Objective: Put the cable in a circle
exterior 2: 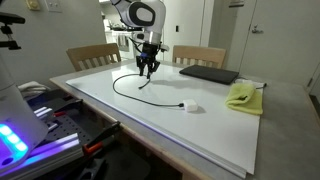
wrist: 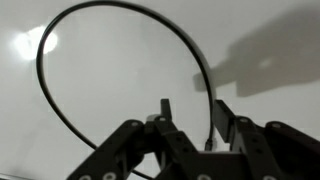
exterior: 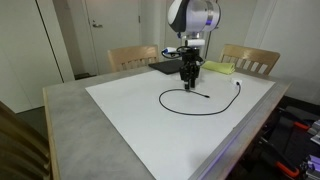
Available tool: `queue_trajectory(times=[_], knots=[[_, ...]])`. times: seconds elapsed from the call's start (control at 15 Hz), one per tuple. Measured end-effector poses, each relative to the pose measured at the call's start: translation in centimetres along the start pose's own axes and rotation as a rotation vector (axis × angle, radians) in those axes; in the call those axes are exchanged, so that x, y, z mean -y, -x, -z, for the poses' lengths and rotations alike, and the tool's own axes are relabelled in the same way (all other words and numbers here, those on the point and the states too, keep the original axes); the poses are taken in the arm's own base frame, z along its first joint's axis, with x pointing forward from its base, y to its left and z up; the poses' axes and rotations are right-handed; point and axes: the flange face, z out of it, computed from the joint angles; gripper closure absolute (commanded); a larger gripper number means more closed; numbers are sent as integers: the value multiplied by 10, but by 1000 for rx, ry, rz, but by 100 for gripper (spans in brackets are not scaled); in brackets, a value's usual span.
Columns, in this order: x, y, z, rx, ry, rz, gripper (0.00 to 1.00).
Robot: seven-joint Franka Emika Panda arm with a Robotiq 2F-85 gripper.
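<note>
The cable (exterior: 215, 108) is a thin black cord lying in an open curve on the white sheet, seen in both exterior views (exterior 2: 118, 88). One end lies toward the yellow cloth; the other end is under my gripper (exterior: 188, 76), which hangs just over the sheet (exterior 2: 147, 72). In the wrist view the cable (wrist: 120, 8) arcs round and runs down between my fingers (wrist: 195, 112), close to the right finger. The fingers stand apart and do not pinch it. The loop does not close.
A flat black pad (exterior: 165, 66) (exterior 2: 208, 74) and a yellow cloth (exterior: 220, 68) (exterior 2: 243, 95) lie at the table's far side. Wooden chairs (exterior: 133, 56) (exterior: 252, 60) stand behind the table. The white sheet (exterior: 120, 100) covers most of the grey table top.
</note>
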Motion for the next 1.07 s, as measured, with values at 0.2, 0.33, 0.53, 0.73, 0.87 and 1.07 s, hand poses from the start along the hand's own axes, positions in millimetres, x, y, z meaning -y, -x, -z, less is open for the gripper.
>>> queue_trajectory(times=[0.2,0.33,0.53,0.73,0.87,1.07], knots=[[1,-1,12,-89,-81,166,2],[5,-2,29,-119,-115,276,0],[10,-4,45,-140,-160,387,0],[10,-4,42,-142,-152,379,0],[8,-4,41,-143,-151,381,0],[4,-3,36,-163,-155,462,0]])
